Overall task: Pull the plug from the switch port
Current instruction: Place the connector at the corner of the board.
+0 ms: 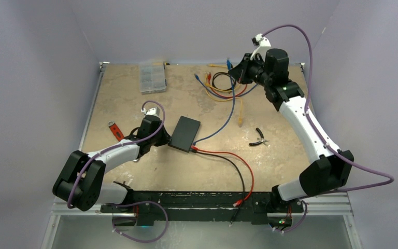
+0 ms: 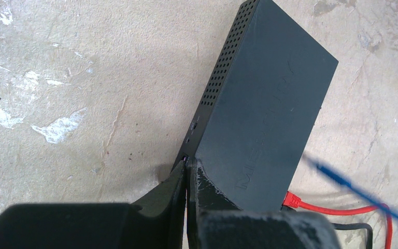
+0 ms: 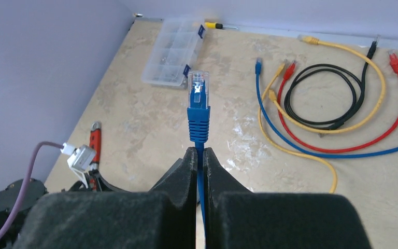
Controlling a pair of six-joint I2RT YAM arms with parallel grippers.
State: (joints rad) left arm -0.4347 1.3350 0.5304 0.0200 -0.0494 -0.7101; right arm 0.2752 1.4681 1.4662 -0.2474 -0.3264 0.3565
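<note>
Switch (image 1: 185,133) lies flat mid-table (image 1: 134,98), its long axis running away from the arm bases and tilted a little, its socket edge turned toward them. Your left claw (image 2: 187,165) is the nearer one: it sits at the switch's left near corner, fingers pressed together with nothing between them, their tips touching the perforated side as if to brace the box. Far beyond the switch and to its right, your right claw (image 3: 197,151) is clamped on the blue cable (image 3: 201,171) just behind its boot. The blue plug (image 3: 198,96) stands upright above the fingertips, well clear of any socket. A red cable (image 1: 228,154) and a black cable (image 1: 238,171) sit in the switch's near edge.
</note>
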